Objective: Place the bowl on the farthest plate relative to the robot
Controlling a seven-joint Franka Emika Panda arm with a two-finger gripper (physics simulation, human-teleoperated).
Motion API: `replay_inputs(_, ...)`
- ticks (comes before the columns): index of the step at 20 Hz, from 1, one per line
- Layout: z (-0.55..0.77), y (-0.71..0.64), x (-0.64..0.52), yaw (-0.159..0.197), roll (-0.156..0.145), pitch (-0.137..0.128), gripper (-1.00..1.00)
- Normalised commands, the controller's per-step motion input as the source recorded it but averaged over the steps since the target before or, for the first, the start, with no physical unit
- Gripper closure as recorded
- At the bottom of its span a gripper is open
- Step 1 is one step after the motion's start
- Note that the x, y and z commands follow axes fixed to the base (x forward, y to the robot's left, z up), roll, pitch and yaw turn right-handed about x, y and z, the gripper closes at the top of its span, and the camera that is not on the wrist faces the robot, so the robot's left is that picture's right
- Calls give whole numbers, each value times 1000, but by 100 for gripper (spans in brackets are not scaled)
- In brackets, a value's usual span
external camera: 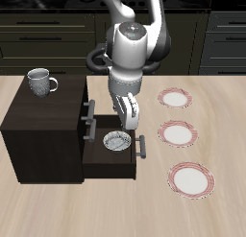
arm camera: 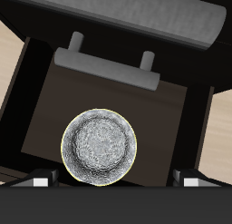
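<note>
The speckled grey-white bowl [external camera: 116,141] lies in the open drawer [external camera: 99,156] of a dark cabinet; in the wrist view the bowl [arm camera: 100,146] sits on the drawer floor. My gripper [external camera: 126,128] hangs just above the bowl, apart from it. In the wrist view the gripper [arm camera: 114,186] is open, its fingertips [arm camera: 38,182] spread wider than the bowl. Three red-rimmed white plates lie in a row beside the cabinet. The plate farthest from the robot [external camera: 192,179] is nearest the table's front edge and is bare.
A grey handled mug [external camera: 40,82] stands on top of the dark cabinet [external camera: 43,121]. The two other plates [external camera: 178,133] [external camera: 175,98] lie farther back. The drawer's front handle [external camera: 142,145] sticks out toward the plates. The drawer walls [arm camera: 36,92] enclose the bowl.
</note>
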Motion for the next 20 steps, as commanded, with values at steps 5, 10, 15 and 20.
replay_inputs(5,-320,-122,153,-23,-2,26,-100)
replay_inputs(10,-257,-214,7,-43,-29,11,-100)
replay_inputs(15,-202,-206,-71,-22,-33,14,-100)
replay_inputs(20,-248,-265,-164,-33,-37,36,-100)
